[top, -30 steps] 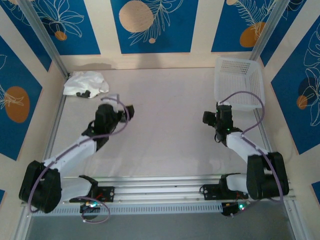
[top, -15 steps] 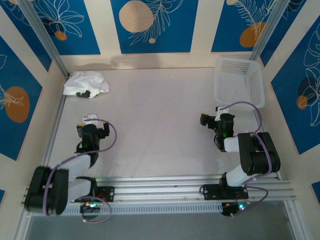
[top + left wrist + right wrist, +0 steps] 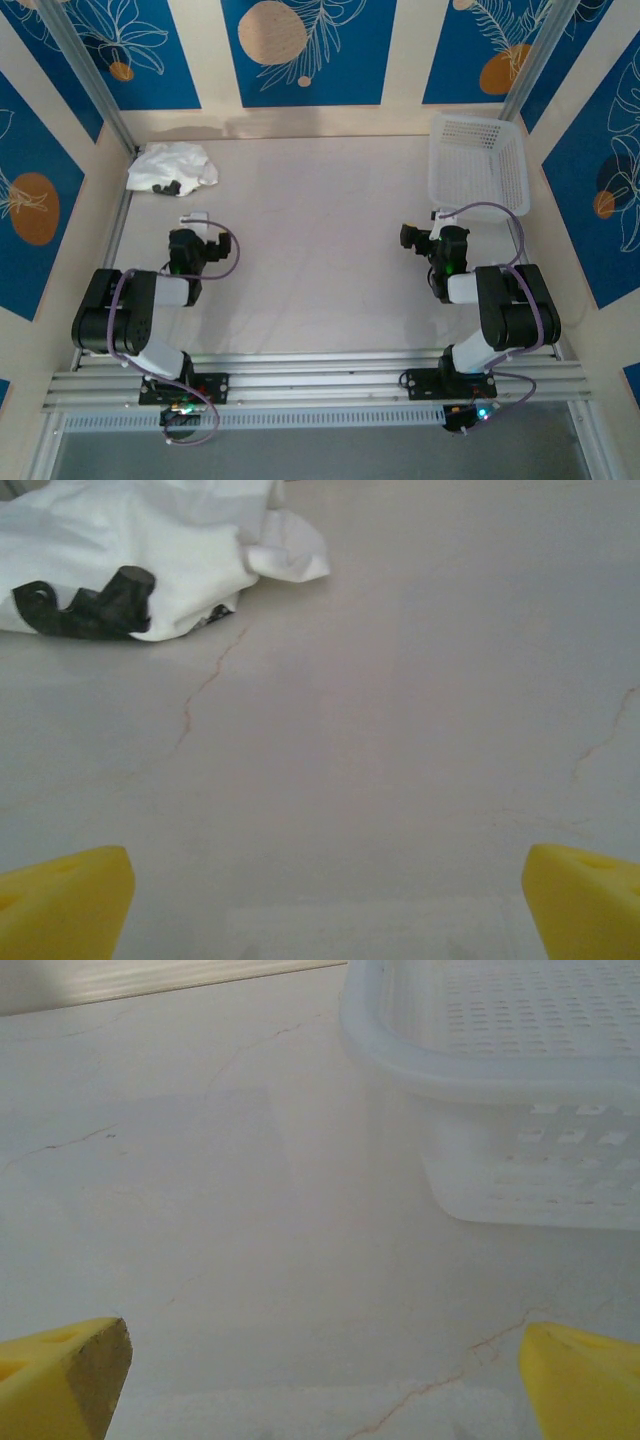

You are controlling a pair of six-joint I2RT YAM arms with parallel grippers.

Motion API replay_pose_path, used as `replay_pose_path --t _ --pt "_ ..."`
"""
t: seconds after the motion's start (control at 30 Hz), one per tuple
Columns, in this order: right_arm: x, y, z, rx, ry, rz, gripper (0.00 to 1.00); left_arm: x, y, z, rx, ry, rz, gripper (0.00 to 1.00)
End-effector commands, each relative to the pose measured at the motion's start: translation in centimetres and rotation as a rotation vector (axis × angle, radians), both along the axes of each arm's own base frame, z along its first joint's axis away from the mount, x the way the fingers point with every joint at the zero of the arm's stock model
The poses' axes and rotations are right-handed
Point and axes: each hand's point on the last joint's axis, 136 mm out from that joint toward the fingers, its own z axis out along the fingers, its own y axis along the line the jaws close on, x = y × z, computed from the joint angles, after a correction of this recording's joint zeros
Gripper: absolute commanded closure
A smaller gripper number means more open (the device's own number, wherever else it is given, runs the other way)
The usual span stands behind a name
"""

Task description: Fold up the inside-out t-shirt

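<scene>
The t-shirt [image 3: 170, 166] lies crumpled in a white heap at the table's back left corner, with a small dark mark on its near edge. The left wrist view has the t-shirt [image 3: 150, 550] at the upper left, well ahead of my left gripper [image 3: 330, 905]. That gripper [image 3: 195, 225] is open, its yellow fingertips [image 3: 60, 905] wide apart over bare table. My right gripper [image 3: 415, 237] hovers low at the right, just short of the basket. It [image 3: 325, 1385] is open too, with nothing between its yellow fingertips [image 3: 585, 1380].
A white plastic lattice basket [image 3: 478, 165] stands at the back right, and its near wall [image 3: 500, 1070] rises close ahead of my right gripper. Both arms are folded back near their bases. Blue patterned walls enclose the table on three sides.
The left arm has drawn back a little toward its base and folded up. Both grippers have opened wider. The t-shirt has not moved.
</scene>
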Motion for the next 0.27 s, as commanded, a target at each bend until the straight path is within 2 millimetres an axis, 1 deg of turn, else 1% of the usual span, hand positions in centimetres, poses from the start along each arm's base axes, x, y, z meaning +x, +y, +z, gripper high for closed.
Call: replay_pose_path --t 0.0,0.1,0.23 --pt "0.83 -0.21 1.64 -0.017 -0.058 -0.011 0.01 0.54 -1.21 1.07 -0.002 -0.023 -0.073 0.01" --pt "1.08 0.65 1.53 -0.020 -0.046 0.040 0.01 0.54 -1.16 1.06 -0.003 -0.021 -0.072 0.01" --pt "0.88 0.60 1.62 -0.021 -0.056 0.036 0.01 0.55 -1.19 1.05 -0.003 -0.021 -0.074 0.01"
